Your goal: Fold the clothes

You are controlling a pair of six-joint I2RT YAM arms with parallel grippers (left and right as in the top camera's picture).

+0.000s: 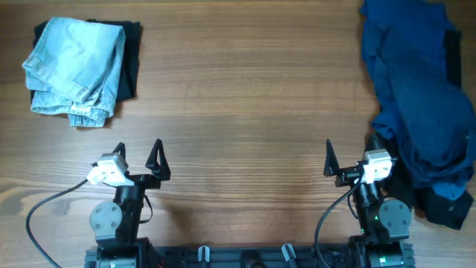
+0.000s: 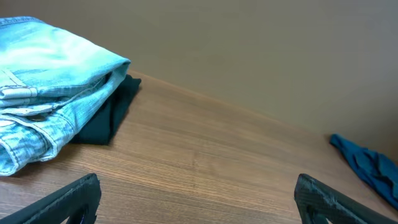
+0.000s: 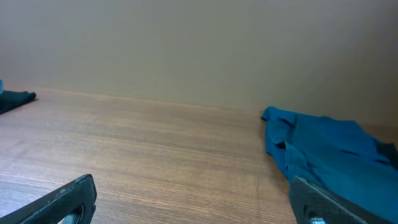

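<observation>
Folded light-blue jeans (image 1: 76, 67) lie on a folded black garment (image 1: 132, 65) at the far left of the table; both show in the left wrist view, jeans (image 2: 43, 93) over the black garment (image 2: 106, 115). A crumpled pile of blue clothes (image 1: 416, 97) lies along the right edge and shows in the right wrist view (image 3: 323, 143). A dark garment (image 1: 446, 208) lies under its near end. My left gripper (image 1: 138, 155) (image 2: 199, 199) is open and empty near the front edge. My right gripper (image 1: 349, 152) (image 3: 193, 199) is open and empty, its right finger close beside the blue pile.
The wooden table (image 1: 245, 104) is bare between the two clothing piles. Cables run from both arm bases at the front edge. A beige wall stands behind the table in the wrist views.
</observation>
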